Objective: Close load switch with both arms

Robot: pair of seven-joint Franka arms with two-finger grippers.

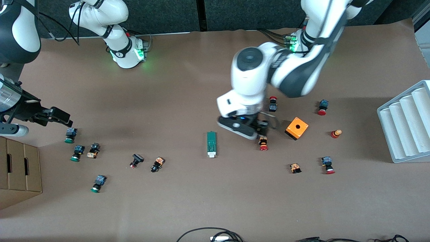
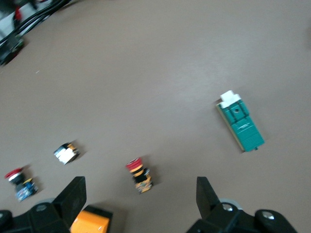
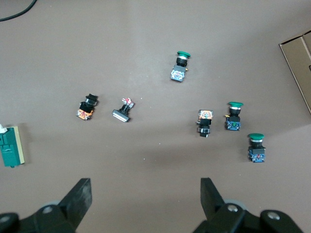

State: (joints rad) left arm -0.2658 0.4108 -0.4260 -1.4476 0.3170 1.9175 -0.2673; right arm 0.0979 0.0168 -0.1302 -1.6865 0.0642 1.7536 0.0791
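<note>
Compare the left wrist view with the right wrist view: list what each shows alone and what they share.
Only the left wrist view: the open left gripper, the orange box and red-capped push buttons. Only the right wrist view: the open right gripper, green-capped push buttons and a cardboard box corner. Both: the green load switch, untouched on the table.

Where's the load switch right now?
The load switch lies flat on the table near its middle, untouched, white end toward the front camera. The open left gripper hovers beside it, over a red-capped push button.

Orange box [image 1: 296,128], scattered push buttons [image 1: 157,164]
</note>
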